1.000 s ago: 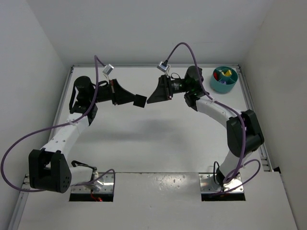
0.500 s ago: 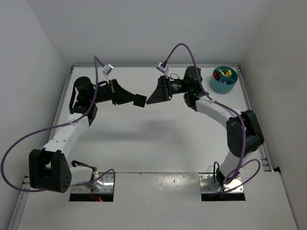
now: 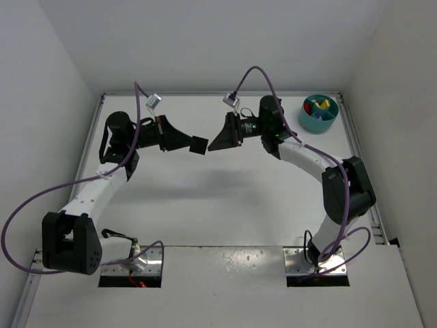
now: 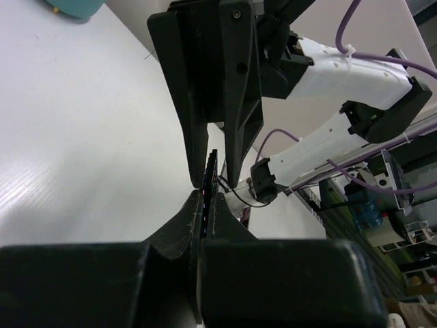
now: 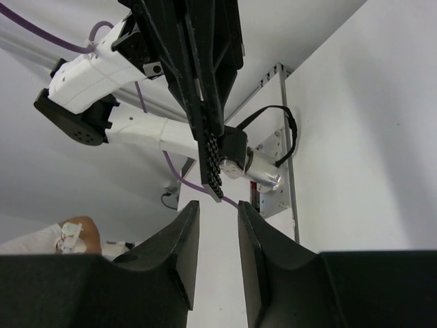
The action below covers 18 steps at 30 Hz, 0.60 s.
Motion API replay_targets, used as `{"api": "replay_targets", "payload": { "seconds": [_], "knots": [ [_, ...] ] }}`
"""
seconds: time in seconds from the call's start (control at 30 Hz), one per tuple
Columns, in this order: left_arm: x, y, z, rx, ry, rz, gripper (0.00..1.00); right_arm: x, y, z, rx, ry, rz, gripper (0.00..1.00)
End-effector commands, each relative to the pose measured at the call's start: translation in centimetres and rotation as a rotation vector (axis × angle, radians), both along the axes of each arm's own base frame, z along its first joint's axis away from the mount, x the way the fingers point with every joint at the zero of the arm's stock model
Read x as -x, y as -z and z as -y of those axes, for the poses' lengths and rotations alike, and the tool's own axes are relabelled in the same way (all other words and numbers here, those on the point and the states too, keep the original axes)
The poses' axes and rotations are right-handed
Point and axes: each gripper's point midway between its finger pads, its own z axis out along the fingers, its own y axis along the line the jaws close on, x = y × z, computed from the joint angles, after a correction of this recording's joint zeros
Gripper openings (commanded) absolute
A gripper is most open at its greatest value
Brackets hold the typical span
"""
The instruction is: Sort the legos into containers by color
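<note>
Legos (image 3: 319, 104) sit in the teal dish (image 3: 315, 125) at the table's (image 3: 225, 198) far right corner. I see my left fingers (image 4: 174, 239) closed on a thin black lego plate, my right fingers (image 5: 171, 246) slightly spread around nothing, the two nearly tip to tip above mid-table.

table (image 3: 218, 198): fills the middle of the top view, walled at the left, right and far sides
left arm (image 3: 95, 195): base at lower left, reaching up the left side, then right
right arm (image 3: 311, 158): base at lower right, reaching up the right side, then left
left gripper (image 3: 200, 144): upper centre, above the table, just left of the right gripper (image 3: 214, 141), tip facing tip
dish (image 3: 305, 121): table's upper right corner, right of the right gripper, well apart
legos (image 3: 319, 105): in the dish's compartments, and one in the left gripper
</note>
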Motion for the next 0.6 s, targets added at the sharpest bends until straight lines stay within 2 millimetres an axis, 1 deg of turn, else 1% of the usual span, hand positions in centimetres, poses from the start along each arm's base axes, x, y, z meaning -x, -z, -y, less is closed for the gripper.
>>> {"api": "replay_targets", "payload": {
  "seconds": [0.0,0.13,0.33,0.4,0.43,0.47,0.5,0.53,0.57],
  "knots": [
    [0.2,-0.6,-0.3,0.008,-0.008,0.039,0.0,0.1,-2.3,-0.6,-0.044,-0.004,0.118,0.29],
    [0.0,-0.6,-0.3,0.009,-0.017,0.039,0.0,0.1,-2.6,-0.6,-0.055,-0.004,0.125,0.29],
    [-0.2,-0.4,-0.3,0.008,-0.017,0.03,0.0,-0.1,-2.7,-0.7,-0.055,0.006,0.125,0.29],
    [0.0,-0.3,0.0,0.004,-0.007,0.042,0.0,-0.3,-2.6,-0.8,-0.055,0.006,0.125,0.28],
    [0.2,-0.1,0.2,0.0,0.002,0.034,0.0,-0.3,-2.7,-0.8,-0.059,0.006,0.133,0.28],
    [0.1,0.1,0.2,-0.008,0.001,0.045,0.0,-0.4,-2.4,-0.8,-0.055,0.006,0.125,0.28],
    [0.4,0.4,0.5,-0.014,0.012,0.033,0.0,-0.7,-2.8,-0.9,-0.059,0.016,0.125,0.27],
    [0.2,0.5,0.4,-0.018,0.003,0.032,0.0,-0.7,-2.8,-0.9,-0.059,0.016,0.125,0.26],
    [0.2,0.6,0.4,-0.019,0.003,0.023,0.0,-0.4,-2.9,-1.2,-0.064,0.007,0.133,0.26]
  ]
}}
